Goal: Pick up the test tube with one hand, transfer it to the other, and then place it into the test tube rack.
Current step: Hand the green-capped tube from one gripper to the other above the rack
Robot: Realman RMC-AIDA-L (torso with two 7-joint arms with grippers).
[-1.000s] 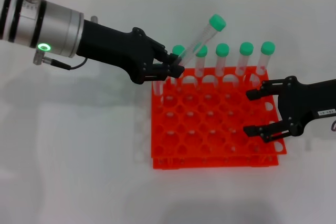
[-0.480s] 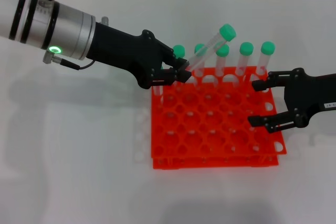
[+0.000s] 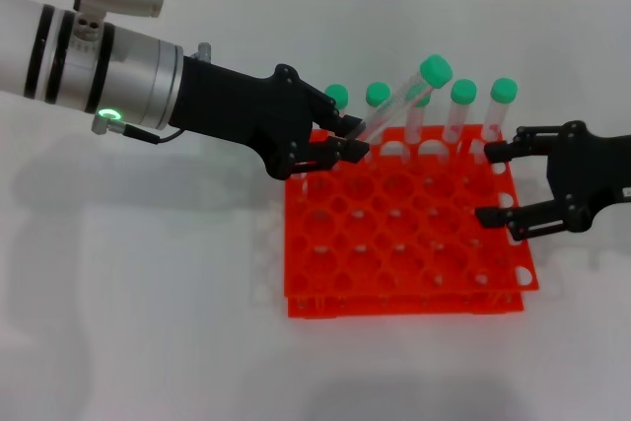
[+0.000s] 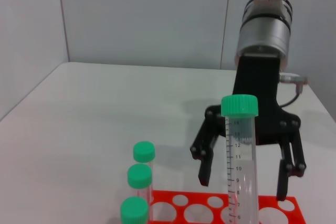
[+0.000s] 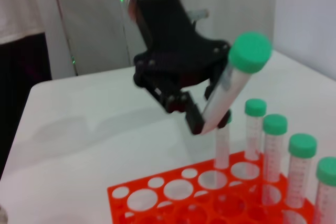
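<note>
1. The left hand (image 3: pixel 347 142) hangs over the back left corner of the rack (image 3: pixel 394 283), its fingers clamped on the lower end of the tube (image 3: pixel 394 105). The tube leans up and to the right, its green cap (image 3: pixel 435 71) above the back row, clear of the rack.

2. The rack sits on the white worktop (image 3: pixel 148 293). Five capped tubes (image 3: pixel 459 110) stand in its back row; the held tube crosses in front of at least one of them.

3. The right hand (image 3: pixel 501 184) waits at the rack's right edge, fingers spread apart and holding nothing. It is well apart from the held tube.

4. Judgement: the tube is picked up; the handover and the placing are not yet done.

5. Risk: the grip is near the tube's bottom end, so the tube could pivot or slip when the right hand closes on it.

6. Risk: if the left hand lets go before the right hand has closed firmly, the tube would likely drop onto the rack.

7. Obstruction: the standing tubes lie behind the space between the two hands. A low approach could knock them; they also take up back-row holes, while the holes nearer the front look free.
</note>
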